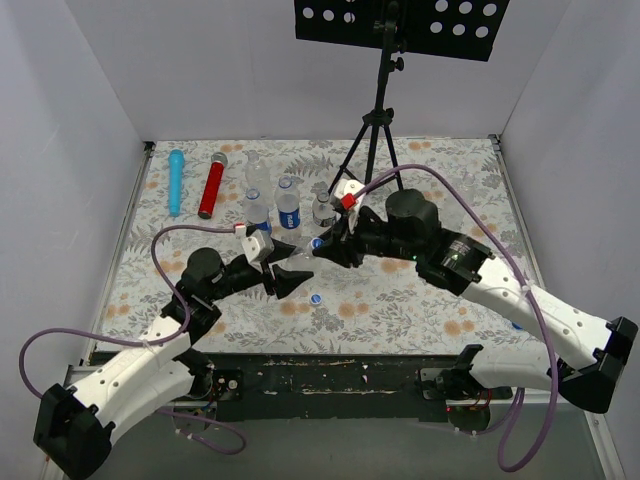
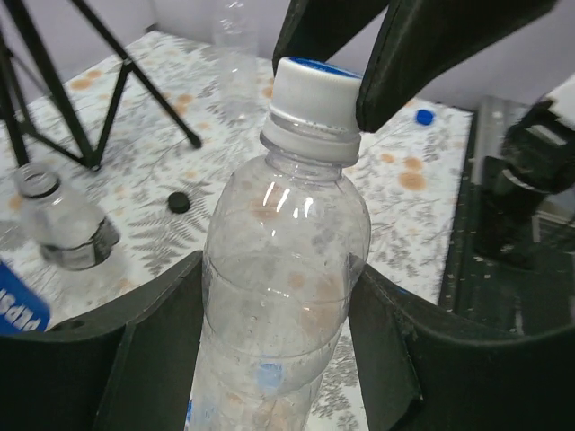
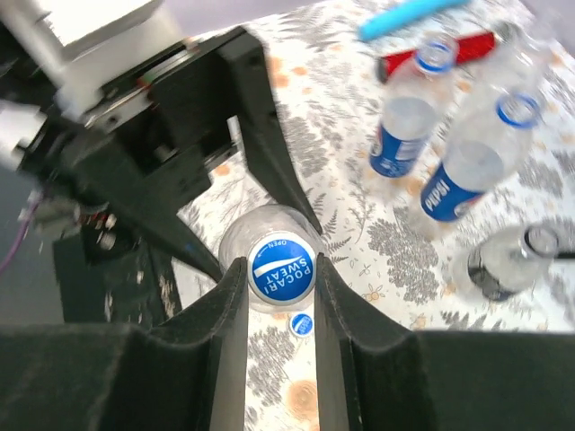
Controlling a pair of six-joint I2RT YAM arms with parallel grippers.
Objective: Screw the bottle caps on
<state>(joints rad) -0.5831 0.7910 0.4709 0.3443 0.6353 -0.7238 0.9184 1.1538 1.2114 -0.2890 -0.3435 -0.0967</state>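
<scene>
My left gripper (image 1: pixel 283 278) is shut on the body of a clear plastic bottle (image 2: pixel 278 269) and holds it tilted above the table. In the left wrist view the left gripper (image 2: pixel 278 310) has a finger on each side of the bottle. A blue-topped cap (image 3: pixel 281 267) sits on the bottle's neck, also seen from the side (image 2: pixel 310 94). My right gripper (image 3: pixel 281 271) is shut on that cap, one finger pressed on each side. In the top view the right gripper (image 1: pixel 322 250) meets the left one mid-table. A loose blue cap (image 3: pixel 302 324) lies on the cloth below, and a black cap (image 2: pixel 180 202) lies further off.
Several open bottles (image 1: pixel 289 205) stand behind the grippers, two with blue labels (image 3: pixel 449 184). A blue cylinder (image 1: pixel 176 182) and a red cylinder (image 1: pixel 212 186) lie at the back left. A black tripod (image 1: pixel 376 140) stands at the back centre. Another blue cap (image 2: pixel 424 115) lies near the front edge.
</scene>
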